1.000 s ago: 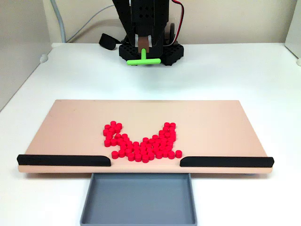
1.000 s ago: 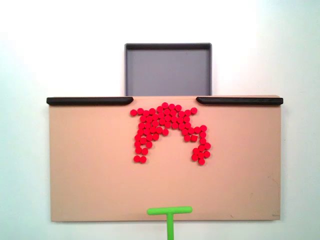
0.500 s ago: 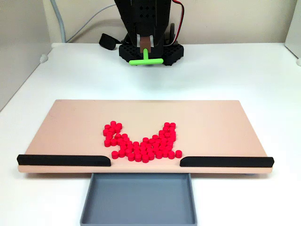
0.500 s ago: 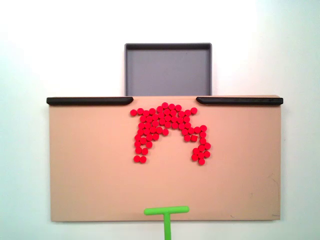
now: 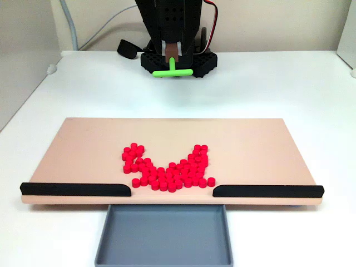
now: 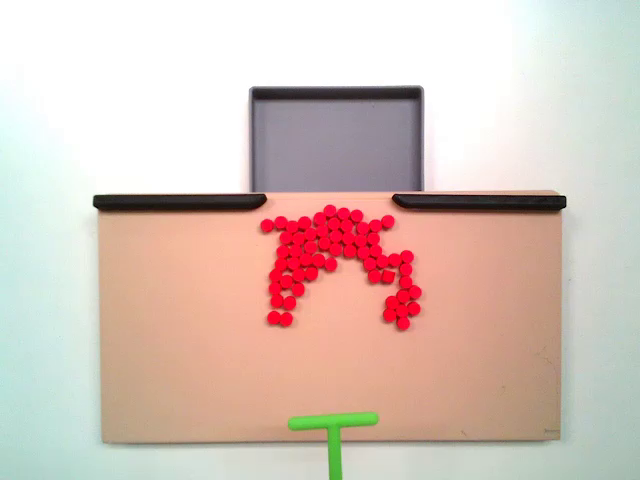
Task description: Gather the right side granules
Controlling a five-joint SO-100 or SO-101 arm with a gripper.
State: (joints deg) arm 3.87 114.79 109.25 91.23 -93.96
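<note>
Nothing has shifted in the last half second, though a second ago the green T-shaped stick [image 5: 173, 70] hung slightly further left in a fixed view. One gripper [image 5: 173, 55] pinches its stem; in the other fixed view [image 6: 334, 432] the stem is cut off by the bottom edge. Several dozen red granules [image 5: 165, 168] lie in one arched cluster [image 6: 340, 262] on the tan board [image 5: 83, 147], touching the gap between two black rails [image 5: 75, 189] before one grey tray [image 5: 164, 236].
</note>
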